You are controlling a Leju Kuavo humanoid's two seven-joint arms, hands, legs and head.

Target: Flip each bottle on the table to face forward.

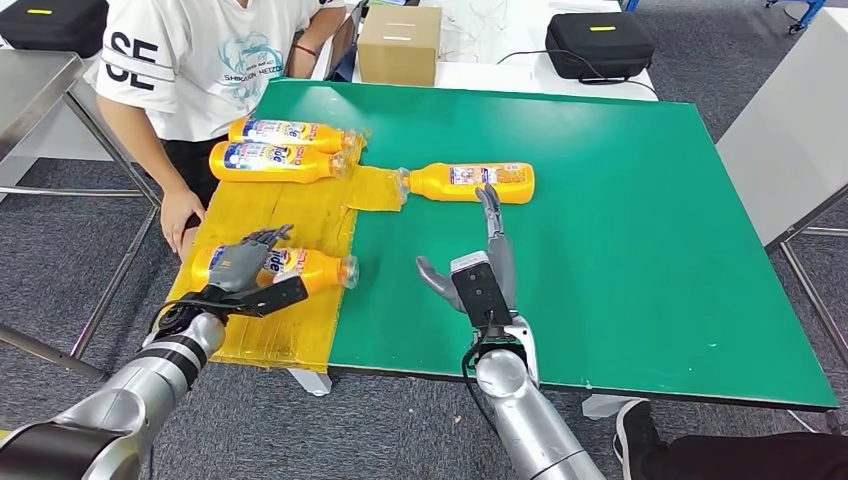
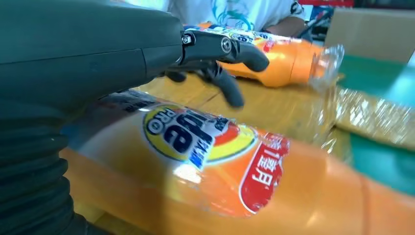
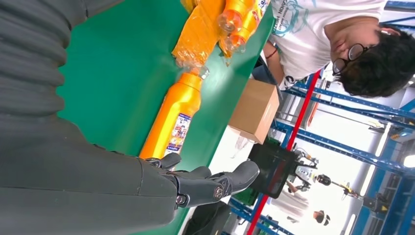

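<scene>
Four orange detergent bottles lie on their sides. Two lie together (image 1: 290,133) (image 1: 275,162) at the back of a yellow mat (image 1: 290,215). A third bottle (image 1: 470,182) (image 3: 173,122) lies on the green table (image 1: 620,230), cap towards the mat. The nearest bottle (image 1: 310,268) (image 2: 205,166) is on the mat with its label up, and my left hand (image 1: 245,260) (image 2: 225,54) hovers over it with fingers stretched out, not wrapped round it. My right hand (image 1: 480,265) (image 3: 205,183) is open, its fingertips well above the table.
A person in a white shirt (image 1: 200,60) sits at the far left corner, one hand (image 1: 180,215) hanging beside the mat. Behind the table are a cardboard box (image 1: 398,45) (image 3: 254,110) and a black case (image 1: 598,45). A grey table (image 1: 790,130) stands to the right.
</scene>
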